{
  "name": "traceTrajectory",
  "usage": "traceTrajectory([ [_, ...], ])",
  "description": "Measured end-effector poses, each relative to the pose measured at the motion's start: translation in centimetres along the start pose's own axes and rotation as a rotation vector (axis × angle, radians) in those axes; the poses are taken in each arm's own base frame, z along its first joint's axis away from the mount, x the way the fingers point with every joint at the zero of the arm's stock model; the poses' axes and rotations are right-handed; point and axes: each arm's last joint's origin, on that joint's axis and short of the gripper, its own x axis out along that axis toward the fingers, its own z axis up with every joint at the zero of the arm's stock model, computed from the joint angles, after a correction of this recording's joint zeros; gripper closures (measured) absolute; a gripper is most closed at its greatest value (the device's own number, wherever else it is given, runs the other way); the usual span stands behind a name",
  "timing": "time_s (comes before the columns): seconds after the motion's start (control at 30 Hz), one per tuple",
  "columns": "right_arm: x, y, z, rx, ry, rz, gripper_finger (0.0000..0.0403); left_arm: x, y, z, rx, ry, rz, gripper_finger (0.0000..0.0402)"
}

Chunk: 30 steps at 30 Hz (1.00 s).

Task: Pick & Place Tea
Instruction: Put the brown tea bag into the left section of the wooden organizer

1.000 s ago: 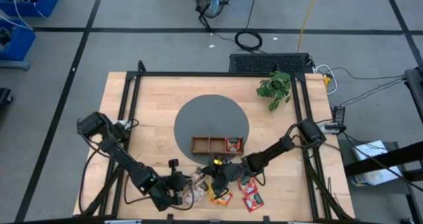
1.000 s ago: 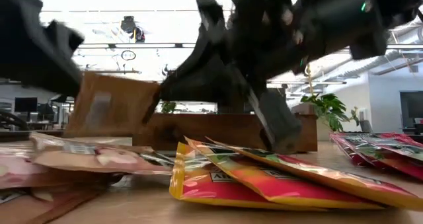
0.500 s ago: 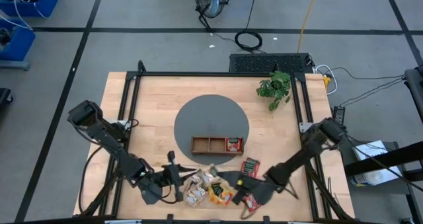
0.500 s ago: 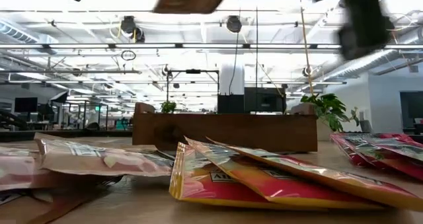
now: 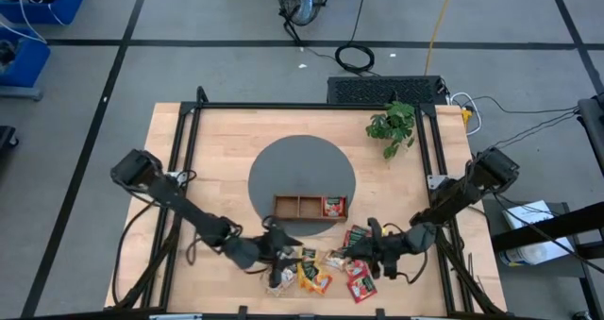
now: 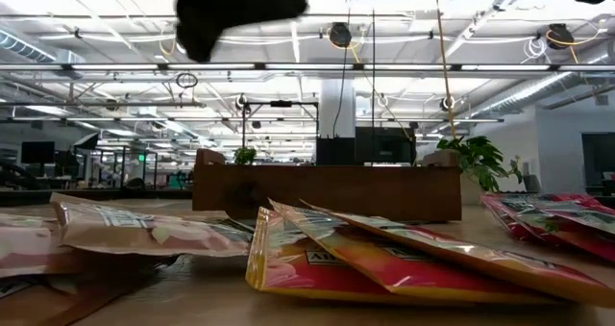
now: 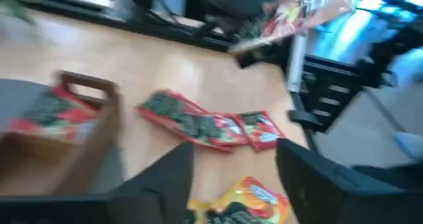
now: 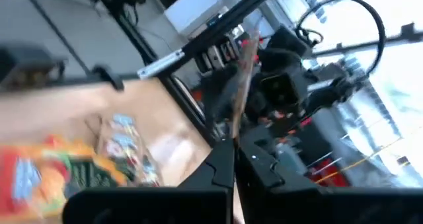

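Both arms reach in low over the bench's near edge. The left gripper [image 5: 283, 260] hangs above the loose tea packets [image 5: 311, 273] scattered there, its fingers [image 7: 168, 178] spread apart with nothing between them. The right gripper [image 5: 351, 252] sits closed, pinching one thin packet [image 8: 239, 92] edge-on between its fingertips, over the red packets [image 5: 359, 282] toward the near right. Behind them the wooden tray [image 5: 310, 208] rests at the near edge of the grey round mat [image 5: 302, 174], one red packet in its right compartment.

A wooden tray [image 5: 297, 208] on a grey round mat [image 5: 302, 169], potted plant [image 5: 393, 125] nearby.
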Motion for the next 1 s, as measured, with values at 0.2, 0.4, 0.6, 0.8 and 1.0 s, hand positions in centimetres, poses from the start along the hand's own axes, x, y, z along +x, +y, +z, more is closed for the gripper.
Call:
traceTrajectory([
  [0.2,0.3,0.7,-0.2,-0.261,0.068,0.07,0.0403,2.3,0.9,0.3,-0.019,-0.081,-0.306,0.0088],
  [0.4,0.3,1.0,2.1,-0.583,0.138,0.027,0.0403,3.1,1.0,0.0,-0.046,-0.126,-0.47,0.0052],
  [0.6,0.7,1.5,3.1,-0.794,0.149,0.09,0.0403,3.6,1.8,0.1,-0.077,-0.127,-0.443,0.005],
  [0.8,1.2,1.2,2.5,-0.873,0.15,0.116,0.0403,4.3,3.5,0.3,-0.129,-0.09,-0.392,0.005],
  [1.0,1.8,0.9,2.0,-0.865,0.088,0.137,0.0403,4.8,4.9,0.6,-0.174,-0.077,-0.35,0.005],
])
